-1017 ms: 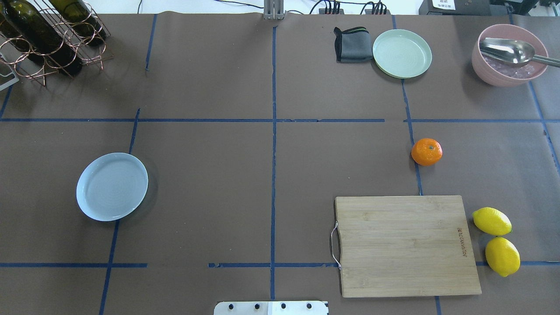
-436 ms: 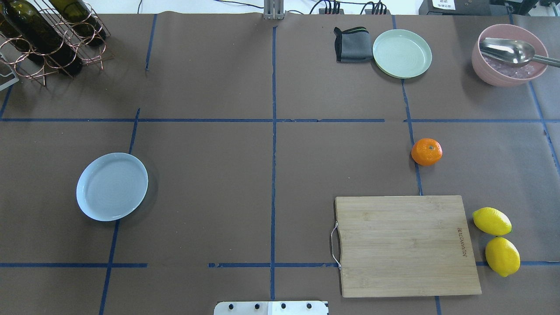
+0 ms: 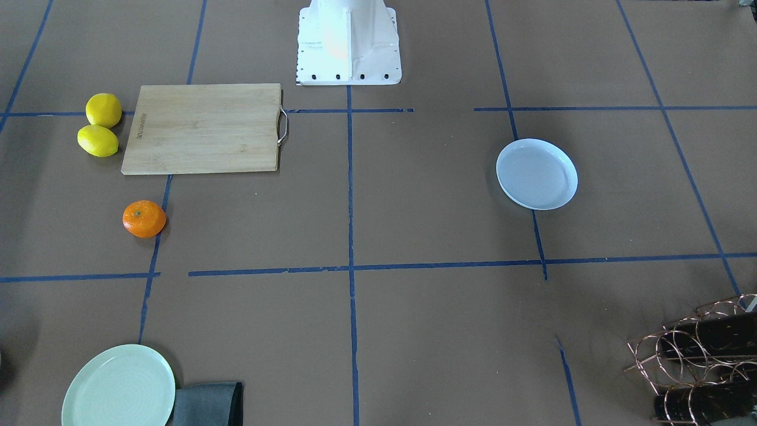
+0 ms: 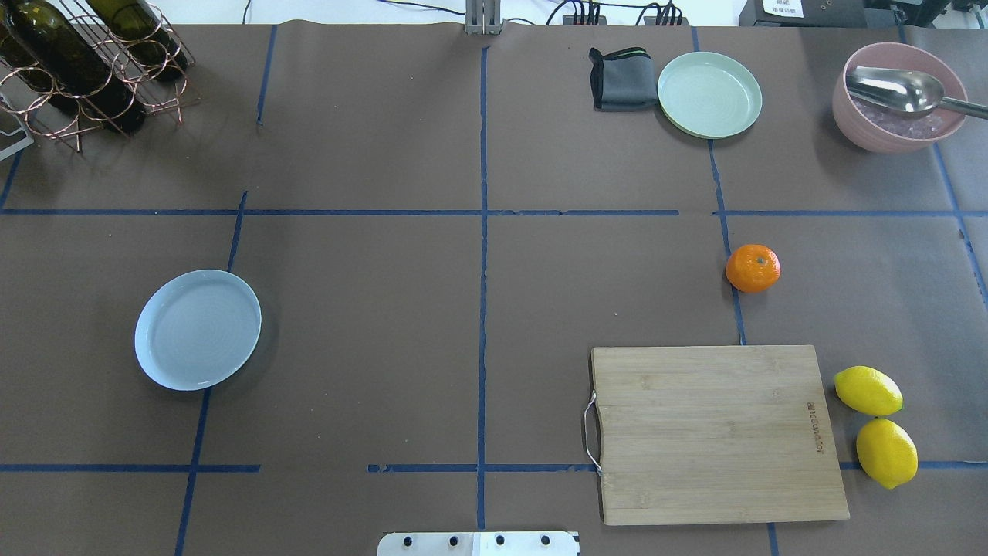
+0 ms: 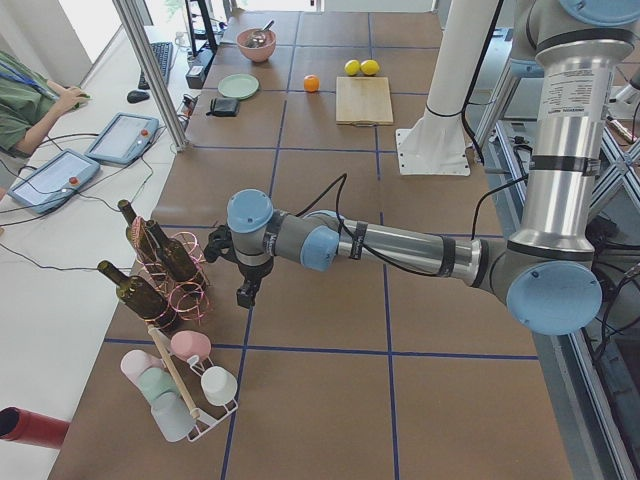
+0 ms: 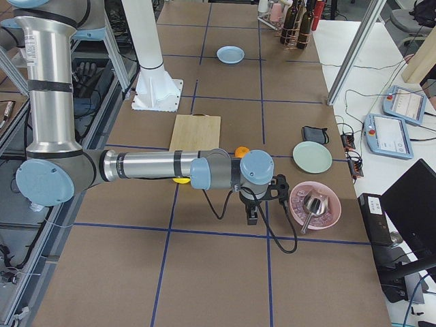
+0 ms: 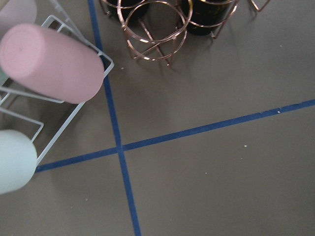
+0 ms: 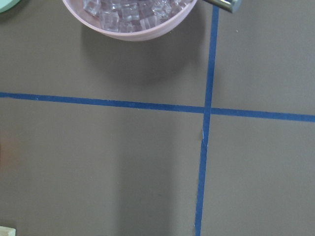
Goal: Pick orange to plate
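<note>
The orange [image 4: 752,268] rests on the brown table at the right, just beyond the cutting board, with nothing touching it. The bluish-white plate [image 4: 197,329] lies bare far across at the left. My left gripper [image 5: 247,293] shows only in the exterior left view, hanging high beside the wine rack, far from the plate. My right gripper [image 6: 251,216] shows only in the exterior right view, pointing down near the pink bowl and a short way from the orange [image 6: 241,151]. I cannot tell whether either gripper is open or shut.
A wooden cutting board [image 4: 718,432] lies at the front right with two lemons [image 4: 867,390] beside it. A pale green plate [image 4: 709,94], grey cloth [image 4: 620,79] and pink bowl with ladle [image 4: 895,116] stand at the back right. A bottle rack [image 4: 85,62] fills the back left.
</note>
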You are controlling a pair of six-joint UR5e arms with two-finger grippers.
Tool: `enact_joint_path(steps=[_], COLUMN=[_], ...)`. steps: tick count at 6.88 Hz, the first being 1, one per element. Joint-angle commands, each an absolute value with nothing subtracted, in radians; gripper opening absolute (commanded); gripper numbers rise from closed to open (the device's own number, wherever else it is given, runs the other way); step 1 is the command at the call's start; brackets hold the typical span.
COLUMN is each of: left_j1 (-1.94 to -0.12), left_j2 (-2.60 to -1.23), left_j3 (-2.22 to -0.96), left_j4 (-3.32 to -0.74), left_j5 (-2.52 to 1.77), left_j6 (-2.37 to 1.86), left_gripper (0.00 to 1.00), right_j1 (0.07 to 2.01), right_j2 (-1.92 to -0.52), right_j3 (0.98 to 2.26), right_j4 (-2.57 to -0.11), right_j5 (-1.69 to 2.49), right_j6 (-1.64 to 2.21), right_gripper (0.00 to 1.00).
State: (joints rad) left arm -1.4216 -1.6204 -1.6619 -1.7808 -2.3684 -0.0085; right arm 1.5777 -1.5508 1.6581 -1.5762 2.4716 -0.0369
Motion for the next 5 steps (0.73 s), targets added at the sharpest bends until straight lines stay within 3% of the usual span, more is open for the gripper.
enact_joint_path(steps=[1,5], left_j1=[-1.363,-1.164], left_j2=[-1.620,-1.548], left_j3=[-1.638,-1.685], left_j4=[-1.818,-2.093], left_j5=[-2.388,-2.370], left_j6=[-0.011,-0.599], left_gripper=[1.00,1.00], right_j1=[1.572,1.563], right_j2=[-1.497,-1.497], right_j3=[1.641,1.647], right_j4=[-1.572,-1.572], right_j5=[2.474,2.494], right_j6=[-0.035,-0.034], right_gripper=[1.00,1.00])
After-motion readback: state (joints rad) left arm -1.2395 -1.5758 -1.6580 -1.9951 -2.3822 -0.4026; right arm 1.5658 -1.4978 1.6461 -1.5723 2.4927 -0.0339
